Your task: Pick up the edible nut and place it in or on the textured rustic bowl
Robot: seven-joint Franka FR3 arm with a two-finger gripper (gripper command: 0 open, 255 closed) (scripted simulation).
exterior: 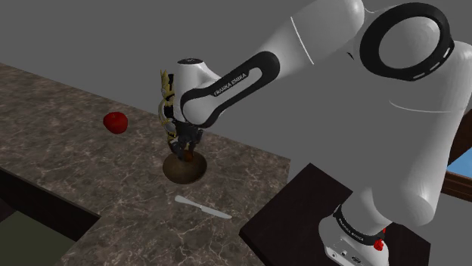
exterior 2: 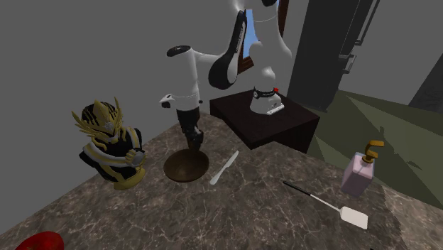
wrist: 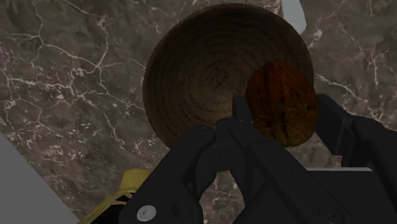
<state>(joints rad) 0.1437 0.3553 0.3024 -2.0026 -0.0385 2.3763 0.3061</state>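
- The gripper (wrist: 286,121) is clamping the nut (wrist: 281,105) btwn its 2 black fingers (wrist: 347,137), 1 pressing on each side. The fingers are covering the nut's lower part.
- The nut is hanging over the bowl (wrist: 203,70), overlapping the rim on the gripper's side. Can't tell whether nut & bowl are touching.
- In the shoulder view the gripper (exterior: 186,149) is pointing straight down at the bowl (exterior: 184,169). The nut there is too small & dark to make out.
- In the 2nd ext. view the gripper (exterior 2: 193,138) is blending into the dark bowl (exterior 2: 186,167), so the grip isn't readable there.
- The arm is hiding most of a gold & black figurine (exterior: 164,94) in the shoulder view. In the 2nd ext. view the figurine (exterior 2: 110,145) is standing in full, just beside the bowl on that view's left.
- A red round thing (exterior: 115,122) is lying well apart from the bowl, toward the shoulder view's left. The 2nd ext. view's bottom edge is cutting it (exterior 2: 39,243) off.
- The nut is looking reddish-brown, oval & wrinkled w/ dark veins, like a walnut shell.
- The bowl is looking brown, round & shallow, w/ concentric rings inside.
- A white knife (exterior: 203,207) is lying on the marble counter (exterior: 68,151) near the bowl. In the wrist view the frame edge is cutting off its tip (wrist: 291,13), beyond the bowl.
- A soap bottle (exterior 2: 358,170) & a spatula (exterior 2: 326,204) are sitting toward the 2nd ext. view's right, well apart from the bowl.
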